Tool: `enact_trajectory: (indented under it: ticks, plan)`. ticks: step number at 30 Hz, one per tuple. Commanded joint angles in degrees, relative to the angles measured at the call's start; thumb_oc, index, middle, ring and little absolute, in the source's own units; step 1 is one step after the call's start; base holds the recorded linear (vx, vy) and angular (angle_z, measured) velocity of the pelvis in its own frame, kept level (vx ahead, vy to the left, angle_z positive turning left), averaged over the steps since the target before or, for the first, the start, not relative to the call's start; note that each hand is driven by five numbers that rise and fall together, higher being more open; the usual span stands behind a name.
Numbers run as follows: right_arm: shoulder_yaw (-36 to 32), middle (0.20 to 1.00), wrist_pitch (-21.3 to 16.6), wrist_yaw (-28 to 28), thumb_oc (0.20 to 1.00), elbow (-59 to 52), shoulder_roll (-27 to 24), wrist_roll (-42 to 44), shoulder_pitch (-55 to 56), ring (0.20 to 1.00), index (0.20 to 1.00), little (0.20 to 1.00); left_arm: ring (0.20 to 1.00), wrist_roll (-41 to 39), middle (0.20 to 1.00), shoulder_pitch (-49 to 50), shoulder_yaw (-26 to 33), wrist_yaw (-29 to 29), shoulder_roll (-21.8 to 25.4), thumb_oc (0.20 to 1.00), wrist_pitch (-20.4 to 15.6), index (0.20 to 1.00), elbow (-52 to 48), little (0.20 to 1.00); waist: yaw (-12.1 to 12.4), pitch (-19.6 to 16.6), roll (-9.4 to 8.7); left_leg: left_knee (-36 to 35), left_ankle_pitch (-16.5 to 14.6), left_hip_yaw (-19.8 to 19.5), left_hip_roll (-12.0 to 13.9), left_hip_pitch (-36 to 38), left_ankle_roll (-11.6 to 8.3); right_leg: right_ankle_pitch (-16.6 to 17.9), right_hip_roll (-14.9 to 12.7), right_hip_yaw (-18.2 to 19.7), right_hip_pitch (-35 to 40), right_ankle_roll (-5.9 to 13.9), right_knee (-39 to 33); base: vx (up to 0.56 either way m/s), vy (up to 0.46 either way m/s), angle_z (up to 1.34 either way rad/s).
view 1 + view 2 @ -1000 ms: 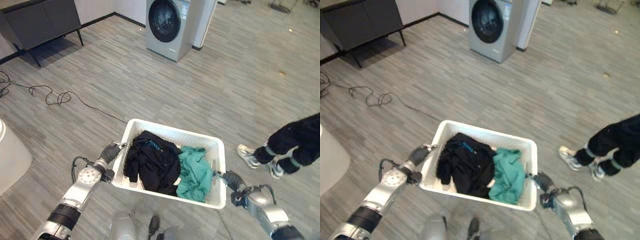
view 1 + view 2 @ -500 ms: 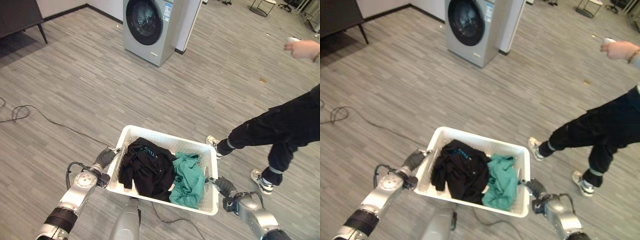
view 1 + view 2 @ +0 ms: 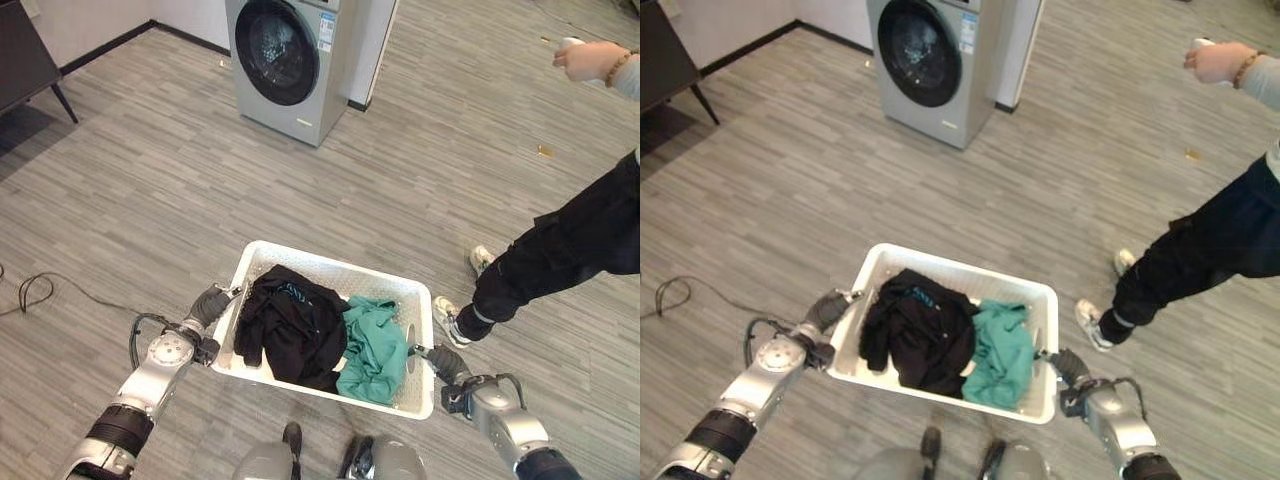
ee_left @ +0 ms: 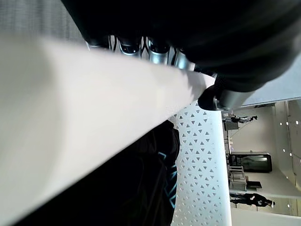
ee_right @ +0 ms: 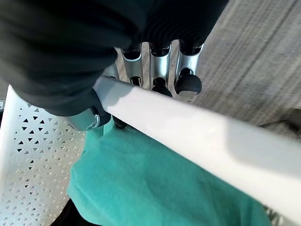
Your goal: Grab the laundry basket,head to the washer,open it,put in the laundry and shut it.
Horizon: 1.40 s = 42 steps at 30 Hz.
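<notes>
I carry a white perforated laundry basket [image 3: 330, 272] above the floor between both arms. My left hand [image 3: 207, 306] is curled round the basket's left rim [image 4: 94, 94]. Over the right rim [image 5: 197, 136] my right hand [image 3: 447, 363] is curled. Inside lie a black garment [image 3: 290, 325] on the left and a teal garment [image 3: 372, 345] on the right. The grey washer [image 3: 290, 60], its round dark door shut, stands ahead at the far wall.
A person in dark trousers [image 3: 570, 245] and pale shoes [image 3: 447, 318] stands close on the right, one hand [image 3: 582, 58] raised with a small white thing in it. A black cable [image 3: 40, 292] lies on the floor at the left. A dark cabinet [image 3: 25, 60] stands far left.
The camera has moved toward the washer, which now looks nearer and more central. The person has shifted on the right. Both hands still hold the basket.
</notes>
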Motion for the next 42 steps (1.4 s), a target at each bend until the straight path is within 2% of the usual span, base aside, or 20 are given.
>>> enact_trajectory:
  ticks: [1, 2, 3, 6, 10, 11, 13, 16, 17, 18, 19, 20, 21, 22, 23, 24, 29, 35, 36, 42]
  plan:
    - [-5.3, 0.2, -6.9, 3.7, 0.2, -5.2, 0.3, 4.6, -1.7, 0.2, 0.2, 0.2, 0.2, -1.3, 0.2, -2.8, 2.9, 3.4, 0.3, 0.2, -2.8, 0.2, 0.6, 0.2, -1.6, -3.4, -1.3, 4.1, -5.1, 1.6, 7.0, -3.2, -3.78, 9.5, -0.3, 7.9, 3.9, 4.49, -13.8, 0.29, -0.088, 0.52]
    - [-6.3, 0.2, -6.9, 3.6, 0.2, -5.1, 0.5, 4.9, -1.0, 0.2, 0.2, 0.2, 0.2, -0.8, 0.2, -3.3, 2.7, 3.4, -0.5, 0.2, -3.2, 0.2, 1.2, 0.2, -2.7, -3.3, -1.07, 4.8, -6.4, 0.5, 7.0, -2.3, -3.86, 11.1, -0.5, 12.7, 2.1, 5.24, -16.5, 0.43, -0.138, 0.63]
    - [-6.8, 0.2, -6.7, 3.9, 0.2, -5.4, 0.8, 5.0, -0.2, 0.2, 0.2, 0.2, 0.2, -0.6, 0.2, -3.3, 2.9, 3.4, -0.9, 0.2, -3.4, 0.2, 1.2, 0.2, -3.2, -3.3, -0.89, 5.2, -7.4, 0.1, 7.2, -1.2, -4.07, 12.2, -0.9, 15.0, 0.9, 5.96, -17.9, 0.53, -0.236, 0.89]
    - [-7.9, 0.2, -6.6, 4.6, 0.2, -4.4, 1.5, 5.3, 1.8, 0.2, 0.2, 0.2, 0.2, 0.8, 0.2, -3.0, 2.8, 3.1, -2.2, 0.2, -3.5, 0.2, 1.5, 0.2, -4.2, -4.2, -1.26, 6.3, -10.4, -2.1, 7.4, 2.4, -4.99, 13.9, -2.2, 14.3, 1.3, 6.74, -17.3, 0.42, -0.244, 0.69]
    - [-7.9, 0.2, -6.6, 4.9, 0.2, -3.7, 1.3, 5.1, 2.4, 0.2, 0.2, 0.2, 0.2, 0.5, 0.2, -1.9, 3.3, 3.1, -2.7, 0.2, -3.7, 0.2, 1.7, 0.2, -5.0, -5.4, -1.38, 6.2, -10.5, -2.7, 9.6, 5.7, -5.85, 13.8, -0.6, 14.8, 2.4, 6.4, -14.7, 0.35, -0.271, 0.55]
    - [-6.9, 0.2, -6.9, 4.9, 0.2, -2.6, 0.4, 3.3, 2.0, 0.2, 0.2, 0.2, 0.2, -0.6, 0.2, 1.8, 5.4, 3.4, -3.3, 0.2, -3.8, 0.2, 1.9, 0.2, -4.6, -7.0, -0.56, 13.3, -3.8, -4.0, 14.2, 4.9, -7.08, 11.8, 4.2, 14.1, 3.7, 4.04, -12.2, 0.44, -0.521, 0.15]
    - [-6.8, 0.2, -7.3, 4.5, 0.2, -2.8, -1.0, 2.7, 1.7, 0.2, 0.2, 0.2, 0.2, -1.5, 0.2, 2.9, 6.3, 3.5, -3.1, 0.2, -3.4, 0.2, 1.3, 0.2, -3.8, -6.4, -1.28, 25.0, 0.4, -5.6, 14.9, -0.9, -6.26, 10.5, 6.3, 13.4, 6.0, 1.76, -12.8, 0.31, -0.461, -0.4]
    - [-6.9, 0.2, -7.5, 4.0, 0.2, -2.8, -1.6, 3.0, 1.6, 0.2, 0.2, 0.2, 0.2, -1.7, 0.2, 3.3, 6.6, 3.7, -3.1, 0.2, -3.3, 0.2, 1.4, 0.2, -3.7, -6.2, -1.39, 28.7, 1.7, -6.1, 15.4, -3.4, -6.0, 9.8, 7.3, 12.9, 7.3, 0.84, -13.8, 0.09, -0.189, -0.36]
    - [-7.4, 0.2, -7.6, 3.1, 0.2, -2.7, -2.4, 2.9, 1.3, 0.2, 0.2, 0.2, 0.2, -2.1, 0.2, 3.2, 6.8, 3.8, -3.3, 0.2, -2.9, 0.2, 1.0, 0.2, -3.0, -5.5, -2.35, 29.3, 2.4, -4.4, 16.2, -7.6, -5.35, 9.0, 7.7, 11.9, 9.2, -0.15, -15.6, 0.16, -0.19, 0.11]
    - [-8.3, 0.2, -7.9, 2.5, 0.2, -3.1, -2.7, 2.9, 1.4, 0.2, 0.2, 0.2, 0.2, -2.2, 0.2, 3.2, 7.2, 3.9, -4.0, 0.2, -3.0, 0.2, 0.8, 0.2, -1.8, -4.7, -3.26, 19.3, -1.4, -0.8, 14.0, -12.1, -5.97, 7.9, 6.9, 10.6, 12.0, 0.28, -18.1, 0.18, -0.152, 0.11]
    - [-8.7, 0.2, -8.0, 2.4, 0.2, -3.3, -2.8, 2.6, 1.5, 0.2, 0.2, 0.2, 0.2, -2.3, 0.2, 3.0, 7.2, 3.9, -4.3, 0.2, -3.0, 0.2, 0.8, 0.2, -1.7, -4.8, -2.86, 13.1, 0.2, -0.1, 13.9, -12.6, -6.65, 7.6, 7.0, 10.0, 12.2, 0.43, -18.3, 0.12, 0.0, 0.26]
    - [-8.7, 0.2, -8.0, 2.4, 0.2, -3.3, -2.8, 2.6, 1.6, 0.2, 0.2, 0.2, 0.2, -2.3, 0.2, 3.0, 7.2, 3.9, -4.3, 0.2, -3.1, 0.2, 0.8, 0.2, -1.6, -4.8, -2.96, 12.1, 0.6, 0.1, 13.8, -12.0, -6.68, 7.6, 6.8, 10.0, 12.3, 0.43, -18.3, 0.04, 0.053, 0.24]
    - [-9.0, 0.2, -8.5, 2.0, 0.2, -3.2, -2.9, 2.0, 1.6, 0.2, 0.2, 0.2, 0.2, -2.1, 0.2, 2.9, 6.6, 4.1, -4.7, 0.2, -3.1, 0.2, 0.9, 0.2, -1.1, -4.3, -2.38, 7.6, 4.2, -0.5, 14.0, -12.7, -7.85, 7.0, 7.1, 9.6, 13.0, 0.32, -18.0, 0.07, 0.039, 0.1]
    - [-9.3, 0.2, -8.4, 1.9, 0.2, -3.3, -2.7, 1.7, 1.6, 0.2, 0.2, 0.2, 0.2, -1.9, 0.2, 2.4, 6.1, 3.8, -4.9, 0.2, -3.2, 0.2, 1.5, 0.2, -1.3, -4.7, -1.98, 4.1, 3.9, 0.9, 15.3, -10.9, -8.19, 6.6, 7.0, 9.1, 13.4, 0.52, -17.6, 0.16, 0.111, -0.13]
    - [-9.2, 0.2, -8.6, 2.1, 0.2, -3.3, -1.8, 1.4, 2.1, 0.2, 0.2, 0.2, 0.2, -1.1, 0.2, 2.0, 5.7, 3.7, -5.1, 0.2, -3.3, 0.2, 2.7, 0.2, -1.0, -5.1, -1.15, 3.0, 3.7, -0.8, 14.2, -9.1, -8.4, 6.1, 7.1, 8.9, 14.4, 0.68, -17.2, 0.14, 0.093, -0.22]
    - [-9.2, 0.2, -8.6, 2.1, 0.2, -3.3, -1.8, 1.4, 2.1, 0.2, 0.2, 0.2, 0.2, -1.1, 0.2, 2.0, 5.7, 3.7, -5.0, 0.2, -3.3, 0.2, 2.7, 0.2, -1.1, -5.1, -1.21, 2.9, 3.9, -0.8, 14.1, -9.2, -8.36, 6.2, 7.0, 8.9, 14.2, 0.69, -17.2, 0.17, 0.132, -0.28]
    - [-9.3, 0.2, -8.8, 2.5, 0.2, -3.4, -0.4, 0.6, 2.8, 0.2, 0.2, 0.2, 0.2, -0.4, 0.2, 2.0, 4.9, 3.3, -4.7, 0.2, -3.3, 0.2, 3.0, 0.2, -1.1, -7.2, -1.03, -0.3, 3.2, 0.5, 12.7, -5.7, -8.09, 6.7, 5.5, 8.8, 15.9, 1.46, -18.5, 0.11, 0.105, -0.08]
    - [-7.9, 0.2, -8.6, 2.6, 0.2, -2.1, -0.1, -1.3, 1.3, 0.2, 0.2, 0.2, 0.2, -0.6, 0.2, 2.8, 4.5, 3.2, -4.2, 0.2, -3.4, 0.2, 3.2, 0.2, -0.4, -7.7, -1.03, -0.2, 1.1, 1.9, 11.6, -3.5, -6.97, 7.2, 4.0, 9.9, 15.9, 2.53, -18.3, 0.05, 0.09, -0.07]
    - [-2.5, 0.2, -8.2, 0.1, 0.2, 12.7, 1.1, -10.0, -1.9, 0.2, 0.2, 0.2, 0.2, -0.2, 0.2, 10.8, 3.7, 3.1, -13.2, 0.2, -4.0, 0.2, -0.2, 0.2, -1.9, -7.0, 5.57, -5.3, 5.1, -4.3, 9.5, -7.0, -9.22, 4.1, 5.2, 5.9, 13.3, -0.45, -21.4, 0.0, 0.054, 0.09]
    - [-4.0, 0.2, -8.2, -1.4, 0.2, 11.2, 0.8, -13.7, -1.3, 0.2, 0.2, 0.2, 0.2, 0.0, 0.2, 12.4, 4.6, 2.5, -12.5, 0.2, -3.8, 0.2, -0.5, 0.2, -2.2, -7.7, 5.53, -6.8, 5.3, -2.7, 10.0, -5.0, -9.09, 3.9, 5.6, 6.8, 14.4, -0.37, -21.4, 0.01, 0.0, 0.05]
